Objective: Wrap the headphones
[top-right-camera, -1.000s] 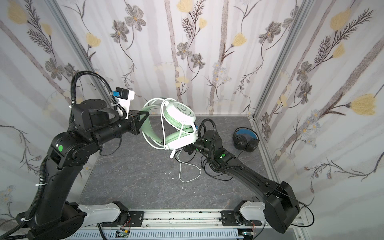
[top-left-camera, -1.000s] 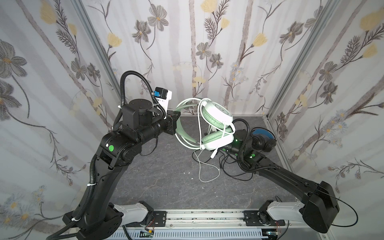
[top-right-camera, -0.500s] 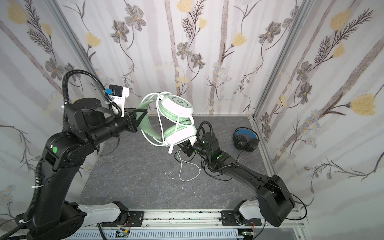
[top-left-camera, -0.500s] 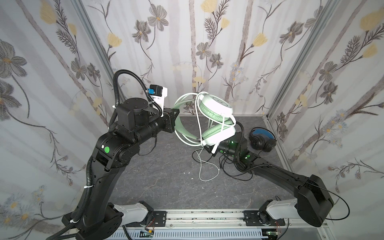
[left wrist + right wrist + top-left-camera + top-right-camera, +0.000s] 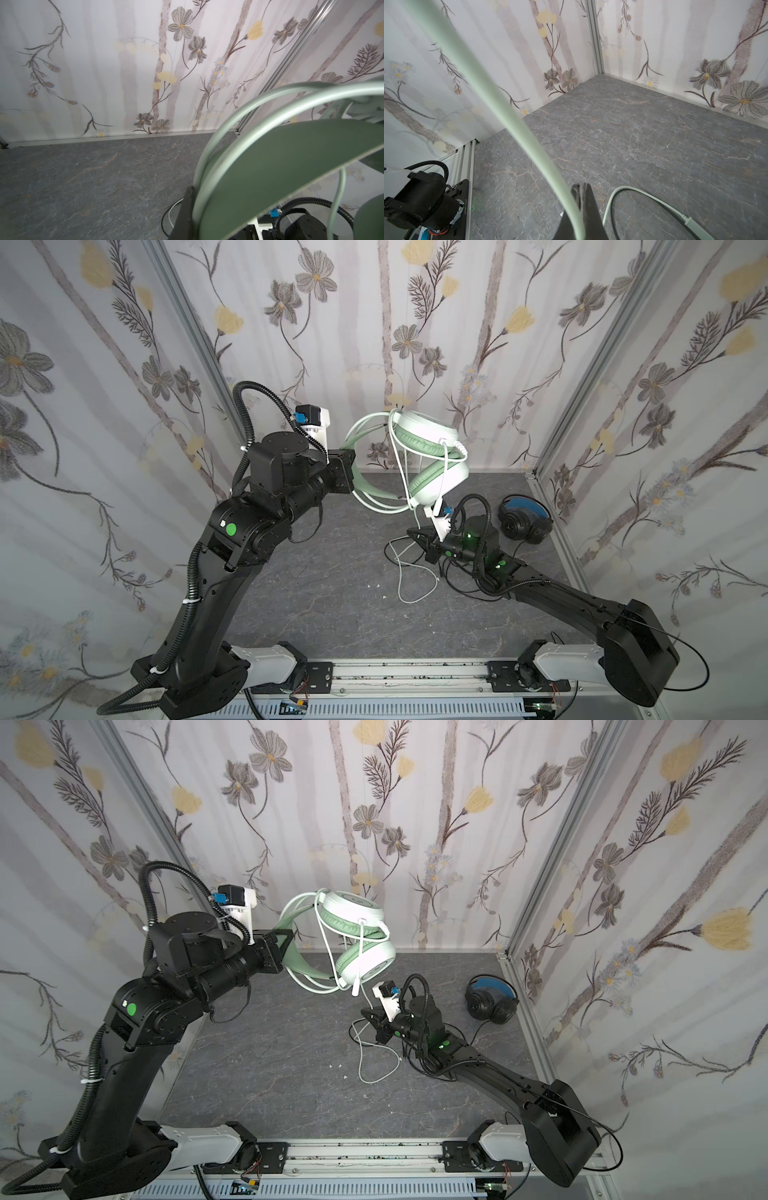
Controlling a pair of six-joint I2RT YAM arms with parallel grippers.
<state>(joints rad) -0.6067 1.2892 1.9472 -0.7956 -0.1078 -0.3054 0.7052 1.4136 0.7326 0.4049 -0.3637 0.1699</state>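
Mint headset (image 5: 424,435) (image 5: 353,915): smooth whitish plastic cups, padded green cushions, thin twin hoops; held in the air toward 12 o'clock.
Left jaws: pressed onto its flat green band (image 5: 291,166).
Whitish cable (image 5: 512,116): round and rubbery, with slack looped at table centre.
Right jaws: pinching that cable.
Black headset (image 5: 525,522) (image 5: 492,1002): matte round cups, blue inner band; lies at 2 o'clock.
Table (image 5: 332,593): grey, stone-veined.
Cup marks: too small to read.

Black arms (image 5: 208,593), green round markers (image 5: 231,528), corrugated hoses (image 5: 249,406), white base links (image 5: 266,664); probably zip-ties (image 5: 190,602).
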